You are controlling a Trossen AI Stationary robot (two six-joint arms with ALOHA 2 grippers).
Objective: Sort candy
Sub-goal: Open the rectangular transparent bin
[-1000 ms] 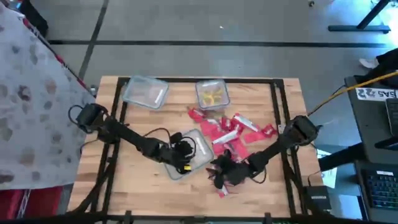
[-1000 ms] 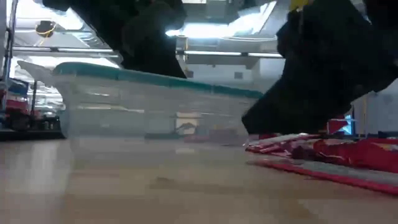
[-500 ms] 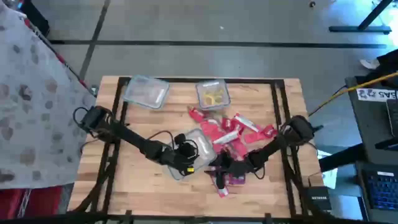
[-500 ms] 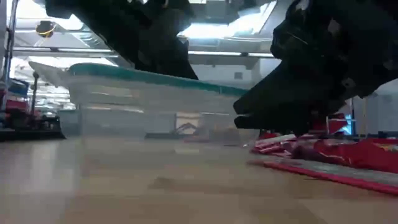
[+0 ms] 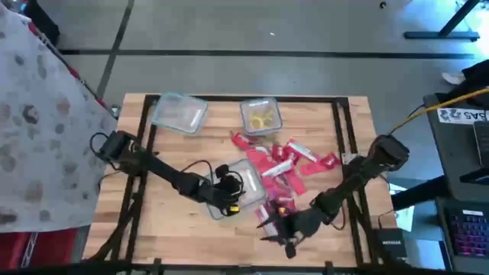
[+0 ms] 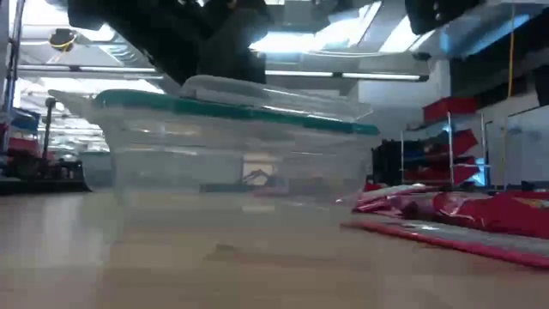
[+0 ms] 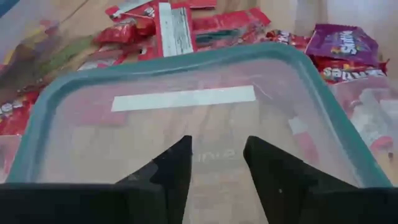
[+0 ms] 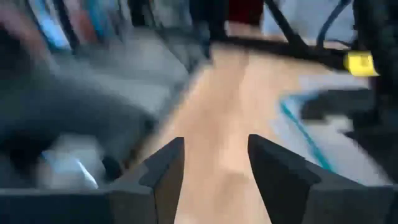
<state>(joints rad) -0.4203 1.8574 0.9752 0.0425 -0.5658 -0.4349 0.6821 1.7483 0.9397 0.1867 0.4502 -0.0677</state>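
On wooden table (image 5: 164, 221): candy (image 5: 286, 162) scattered; both grippers parted, empty (shelving behind).

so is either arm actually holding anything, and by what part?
Nothing is held. The left gripper hovers open over the clear tub, nothing between its fingers. The right gripper is open too, only bare table in its gap.

High view looks straight down; low view sits at tabletop level, close to the clear teal-rimmed plastic tub (image 6: 232, 142), which both share.
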